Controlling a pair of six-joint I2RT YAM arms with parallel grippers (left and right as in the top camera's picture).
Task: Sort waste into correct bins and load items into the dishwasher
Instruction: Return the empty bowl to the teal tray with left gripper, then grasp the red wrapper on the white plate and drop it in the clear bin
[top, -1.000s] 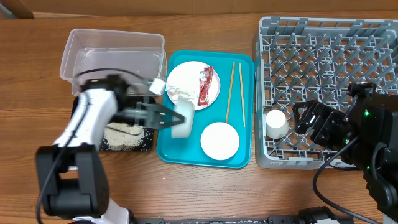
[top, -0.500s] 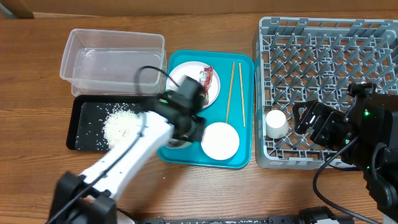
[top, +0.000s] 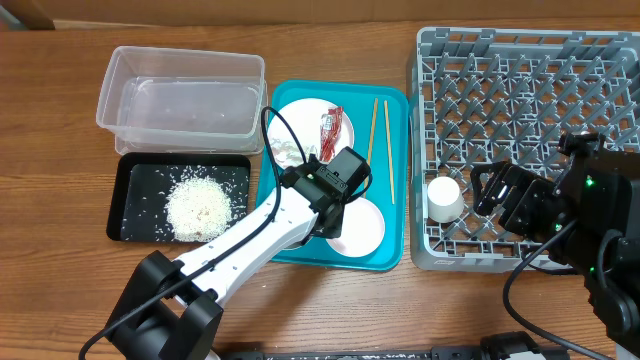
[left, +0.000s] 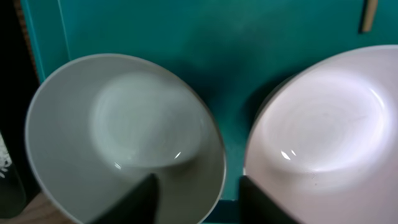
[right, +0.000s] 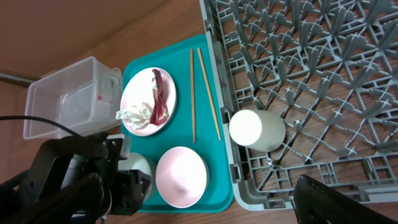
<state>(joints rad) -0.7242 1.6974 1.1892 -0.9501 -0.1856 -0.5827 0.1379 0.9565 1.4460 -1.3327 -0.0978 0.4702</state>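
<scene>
1. White-grey bowl (left: 124, 143): upright on the teal tray (top: 396, 235), in its near-left corner; the inside looks clean in the left wrist view.
2. Left gripper (left: 199, 196): directly over that bowl. Its fingers are spread apart, one over the bowl's inside and one past its right rim, so the rim lies between them unpinched.
3. Pink bowl (top: 358, 228): upright on the teal tray, just right of the white-grey bowl, rims close together.
4. Plate (top: 305, 125): on the far-left part of the teal tray. It carries the red wrapper (top: 332, 130) and the tissue wad (right: 134, 114).
5. Chopsticks (top: 378, 150): a pair lying lengthwise along the teal tray's right side.
6. Black tray (top: 135, 180): just left of the teal tray, holding a heap of rice (top: 198, 207) with scattered grains around it.
7. Clear tub (top: 115, 100): left of the teal tray, behind the black tray.
8. Dish rack (top: 530, 80): just right of the teal tray.
9. Cup (top: 443, 197): in the dish rack, at the side nearest the teal tray.
10. Right gripper (top: 490, 192): over the dish rack, just right of the cup and apart from it; its fingers are spread apart.
</scene>
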